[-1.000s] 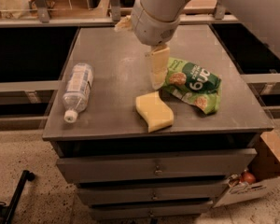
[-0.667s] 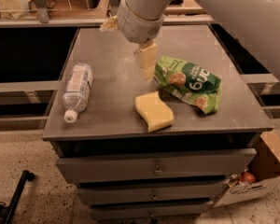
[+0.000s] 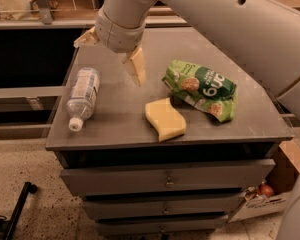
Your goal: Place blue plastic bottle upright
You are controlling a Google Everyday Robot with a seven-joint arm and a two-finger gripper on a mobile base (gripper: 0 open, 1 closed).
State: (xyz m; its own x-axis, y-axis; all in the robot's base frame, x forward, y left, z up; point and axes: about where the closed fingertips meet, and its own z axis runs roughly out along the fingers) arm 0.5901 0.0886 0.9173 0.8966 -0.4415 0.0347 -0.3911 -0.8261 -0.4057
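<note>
Compared with one second ago, the gripper [image 3: 108, 62] is now more to the left: before it hung close to the green snack bag [image 3: 202, 89], and now it hangs over the middle-left part of the grey cabinet top [image 3: 115, 126], between the bag and the blue plastic bottle [image 3: 83, 96]. Its two pale fingers [image 3: 137, 67] are spread well apart and they hold nothing; one points down toward the top, the other sticks out to the left side of the thick grey wrist [image 3: 118, 24]. The bottle, the bag and the yellow sponge [image 3: 165, 118] lie at the same places as before. The blue plastic bottle lies on its side near the left edge of the cabinet top, with its white cap [image 3: 75, 124] turned to the front edge and its base turned to the back. It is not touched by the gripper, which is near it but clearly apart. The yellow sponge lies flat near the front edge, just beside the green snack bag, which is crumpled on the right part of the top. Below the top, the drawers [image 3: 165, 180] of the cabinet show, and a cardboard box [image 3: 268, 199] stands on the floor at the right.
</note>
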